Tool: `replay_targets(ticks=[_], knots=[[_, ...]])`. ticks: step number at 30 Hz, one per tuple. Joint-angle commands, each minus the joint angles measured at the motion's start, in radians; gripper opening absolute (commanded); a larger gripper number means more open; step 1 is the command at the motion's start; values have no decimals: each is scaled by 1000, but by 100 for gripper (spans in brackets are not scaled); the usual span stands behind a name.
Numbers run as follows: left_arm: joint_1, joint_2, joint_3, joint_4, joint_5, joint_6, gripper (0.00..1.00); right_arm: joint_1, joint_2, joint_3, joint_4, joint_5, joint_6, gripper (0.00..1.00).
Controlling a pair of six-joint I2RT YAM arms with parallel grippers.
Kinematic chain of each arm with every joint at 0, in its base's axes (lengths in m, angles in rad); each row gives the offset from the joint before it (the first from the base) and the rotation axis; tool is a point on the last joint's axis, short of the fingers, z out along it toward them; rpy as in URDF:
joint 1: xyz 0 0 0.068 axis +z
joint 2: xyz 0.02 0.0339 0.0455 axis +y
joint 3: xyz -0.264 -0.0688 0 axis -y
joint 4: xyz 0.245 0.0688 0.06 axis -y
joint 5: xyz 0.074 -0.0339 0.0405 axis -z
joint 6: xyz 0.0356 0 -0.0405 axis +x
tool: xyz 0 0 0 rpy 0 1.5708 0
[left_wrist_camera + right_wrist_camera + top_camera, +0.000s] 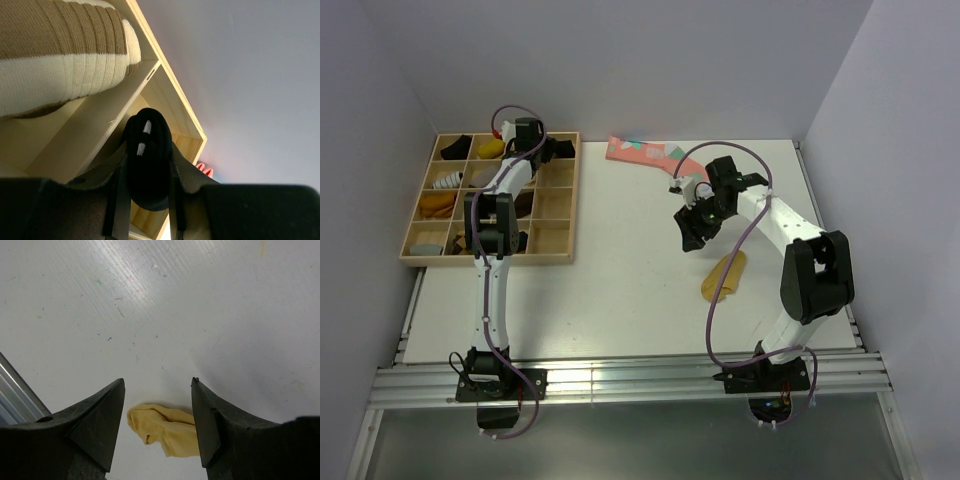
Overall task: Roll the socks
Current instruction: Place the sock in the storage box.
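Gripping a rolled black sock (147,150), ribbed and marked with white stripes, the left gripper (554,148) is clamped at the far right corner of the wooden tray (574,200), hemmed by thin partition walls. Rightward, the smooth white table (620,290) lies open. The right gripper (157,405) hovers spread wide and empty above the crumpled mustard ankle sock (165,430).
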Motion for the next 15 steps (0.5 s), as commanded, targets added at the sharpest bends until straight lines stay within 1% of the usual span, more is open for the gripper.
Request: replay_targets(ticks=[1, 4, 5, 7, 11, 15], knots=[[-11, -8, 10, -46, -7, 1, 29, -6, -7, 4, 0, -16, -18, 63], [-14, -19, 0, -46, -7, 4, 38, -6, -5, 7, -5, -13, -23, 63], [-14, -22, -2, -46, -6, 1, 42, -6, -5, 9, -9, -16, -21, 63], [-16, -28, -3, -40, -3, 4, 46, -6, -4, 12, -9, -20, -23, 63], [-17, -30, 20, -66, -12, 12, 49, -6, 2, 17, -15, -29, -23, 63], [-17, -42, 7, -70, -4, 17, 52, -6, 7, 18, -18, -33, -24, 63]])
